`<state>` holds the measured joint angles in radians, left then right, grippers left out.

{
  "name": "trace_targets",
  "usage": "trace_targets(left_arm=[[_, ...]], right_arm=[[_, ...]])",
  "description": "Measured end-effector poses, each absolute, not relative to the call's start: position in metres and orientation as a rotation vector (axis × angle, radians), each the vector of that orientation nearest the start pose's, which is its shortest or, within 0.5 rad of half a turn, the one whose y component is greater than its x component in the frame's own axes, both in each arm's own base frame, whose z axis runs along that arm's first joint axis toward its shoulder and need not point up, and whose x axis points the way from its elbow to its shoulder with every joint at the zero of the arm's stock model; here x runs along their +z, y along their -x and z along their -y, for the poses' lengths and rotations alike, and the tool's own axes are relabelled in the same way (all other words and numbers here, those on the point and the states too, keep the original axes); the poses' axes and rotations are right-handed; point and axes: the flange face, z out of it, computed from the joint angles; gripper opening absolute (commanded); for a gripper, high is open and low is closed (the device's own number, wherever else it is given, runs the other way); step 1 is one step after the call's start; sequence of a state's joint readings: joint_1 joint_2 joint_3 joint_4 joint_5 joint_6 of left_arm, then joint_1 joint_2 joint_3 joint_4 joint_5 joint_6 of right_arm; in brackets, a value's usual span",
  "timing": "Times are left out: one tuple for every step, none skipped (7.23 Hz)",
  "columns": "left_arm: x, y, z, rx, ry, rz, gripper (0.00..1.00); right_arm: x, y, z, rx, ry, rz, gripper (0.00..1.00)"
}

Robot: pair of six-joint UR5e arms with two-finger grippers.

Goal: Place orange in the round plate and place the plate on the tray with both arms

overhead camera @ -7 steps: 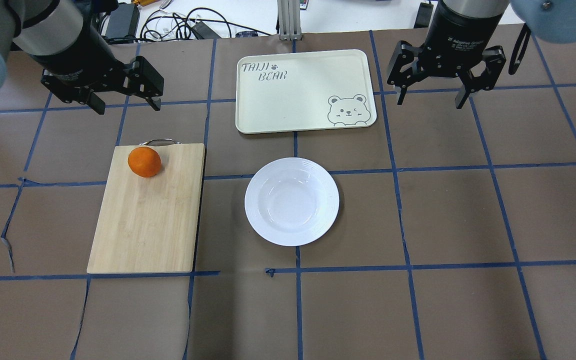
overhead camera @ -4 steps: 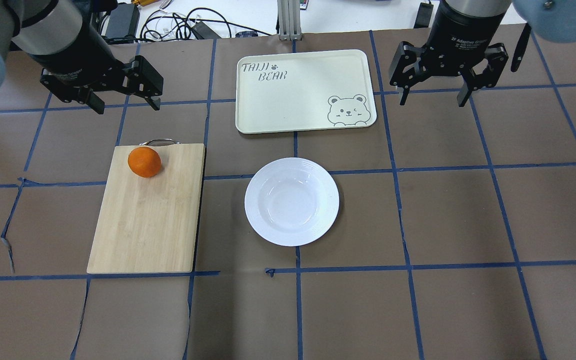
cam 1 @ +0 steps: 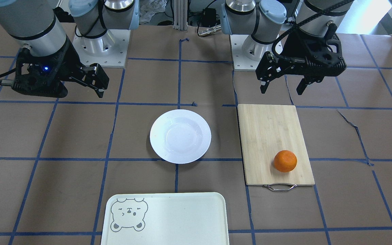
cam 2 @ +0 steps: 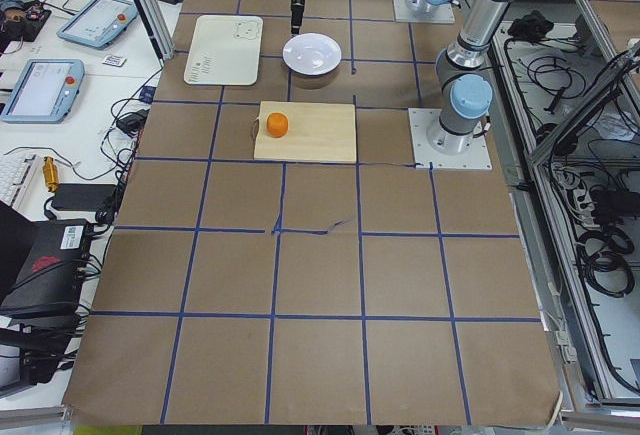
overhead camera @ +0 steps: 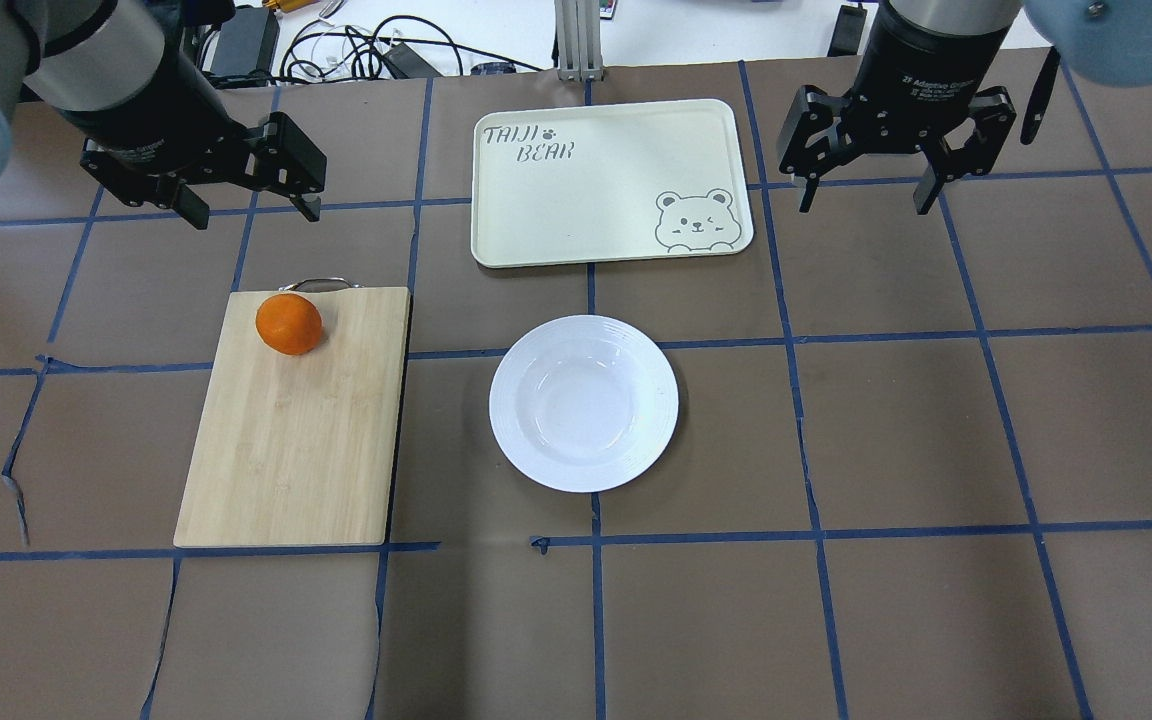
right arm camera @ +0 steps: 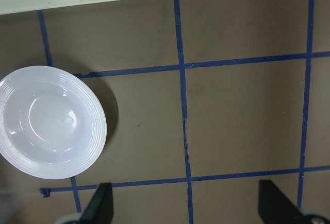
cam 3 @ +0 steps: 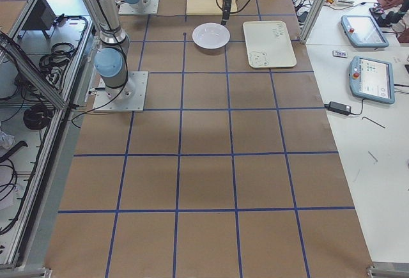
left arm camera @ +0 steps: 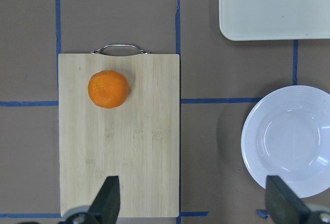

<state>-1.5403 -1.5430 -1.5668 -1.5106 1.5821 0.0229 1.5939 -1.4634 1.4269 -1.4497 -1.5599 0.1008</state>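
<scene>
As the overhead view shows, the round plate [overhead camera: 584,403] lies empty on the brown bench [overhead camera: 936,430]. Toward the robot's left of the plate, the orange [overhead camera: 288,323] sits on a bamboo cutting board [overhead camera: 286,440], at its handle end, well apart from the plate. Just beyond the plate lies the tray [overhead camera: 586,190], with nothing in it and a strip of bench between the two. The left pincer [overhead camera: 254,212] hovers beyond the board, farther from the plate than the orange, fingers spread and holding nothing. The right pincer [overhead camera: 865,203] hangs on the plate's other side, beside the tray's short edge, likewise released and empty.

From the front-facing camera, the plate's hollow is bare, the tray on the near side of it is bare too, and the orange rests on the board beside the plate.

Both side views show the same layout, but the pincers are too small there to judge.

The left wrist view has the orange near the board's metal handle [left arm camera: 119,49], the empty plate off to one side, and the pincer's tips wide apart. The right wrist view has the empty plate just below the tray's bear corner, with the tips wide apart over bare bench.
</scene>
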Motion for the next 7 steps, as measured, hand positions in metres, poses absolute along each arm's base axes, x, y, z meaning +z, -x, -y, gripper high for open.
trace_targets(left_arm=[[0.511,0.115,0.495,-0.148,0.008,-3.122,1.00],[0.511,0.113,0.498,-0.150,0.009,-3.120,1.00],[0.509,0.111,0.499,-0.142,0.013,-3.122,1.00],[0.504,0.110,0.501,-0.122,0.018,-3.127,1.00],[0.498,0.109,0.502,-0.101,0.022,-3.130,1.00],[0.488,0.105,0.508,-0.069,0.030,-3.129,1.00],[0.466,0.098,0.520,-0.029,0.044,-3.125,1.00]], right_arm=[[0.491,-0.147,0.525,0.135,-0.122,-3.131,1.00],[0.490,-0.147,0.525,0.137,-0.121,-3.132,1.00],[0.490,-0.147,0.525,0.140,-0.121,-3.133,1.00],[0.489,-0.147,0.525,0.141,-0.122,-3.135,1.00],[0.489,-0.147,0.525,0.139,-0.122,-3.135,1.00],[0.490,-0.147,0.525,0.137,-0.120,-3.136,1.00],[0.490,-0.147,0.526,0.135,-0.117,-3.136,1.00]])
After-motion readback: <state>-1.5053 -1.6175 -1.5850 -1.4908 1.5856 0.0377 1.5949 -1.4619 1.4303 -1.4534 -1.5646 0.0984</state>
